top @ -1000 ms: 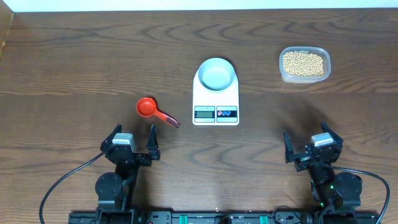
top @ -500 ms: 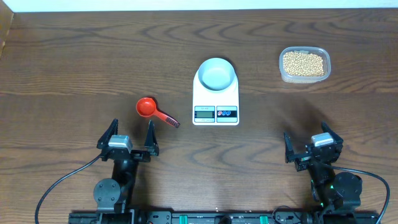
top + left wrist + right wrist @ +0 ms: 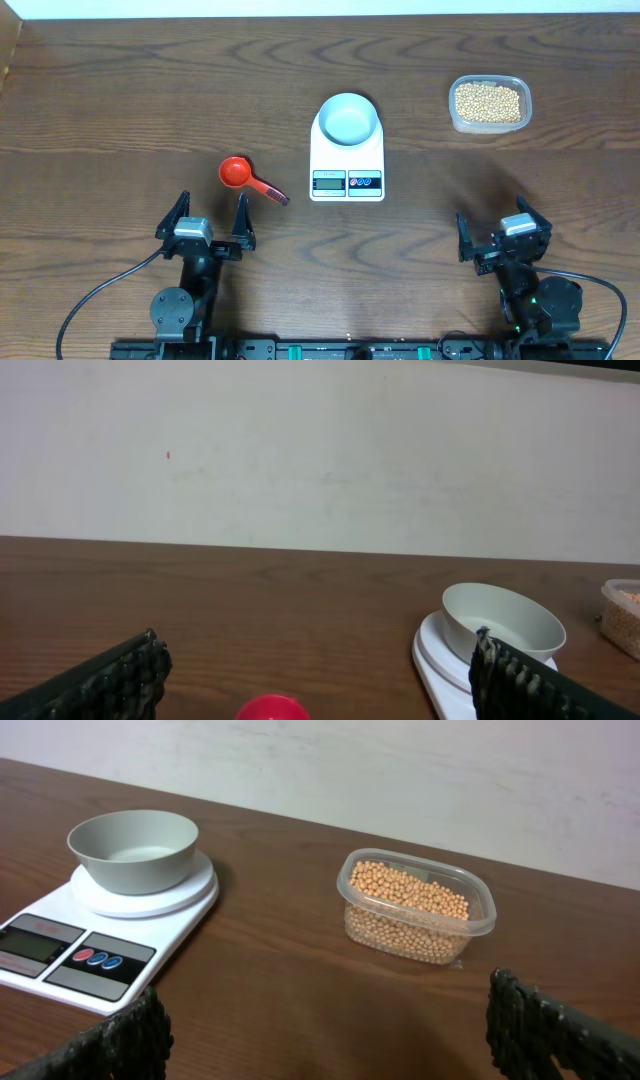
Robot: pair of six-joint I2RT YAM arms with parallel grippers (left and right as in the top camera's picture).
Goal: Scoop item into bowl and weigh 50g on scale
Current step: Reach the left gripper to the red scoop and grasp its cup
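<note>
The white bowl [image 3: 349, 118] stands empty on the white scale [image 3: 347, 180] at the table's middle; both also show in the right wrist view, bowl [image 3: 132, 848] on scale [image 3: 60, 955], and in the left wrist view, bowl [image 3: 502, 620] on scale [image 3: 440, 665]. Tan beans [image 3: 487, 101] fill a clear plastic tub at the back right, also in the right wrist view [image 3: 408, 908]. A red scoop [image 3: 240, 174] lies left of the scale; its bowl shows in the left wrist view [image 3: 272, 709]. My left gripper [image 3: 210, 222] is open and empty just in front of the scoop. My right gripper [image 3: 503, 236] is open and empty at the front right.
The clear tub [image 3: 489, 124] holding the beans sits near the table's back right. The scoop's dark handle [image 3: 272, 191] points toward the scale's front left corner. A pale wall runs behind the table's far edge [image 3: 300, 547].
My left gripper has turned from angled to facing straight forward and risen slightly, in front of the scoop. The right arm and the objects have not moved.
</note>
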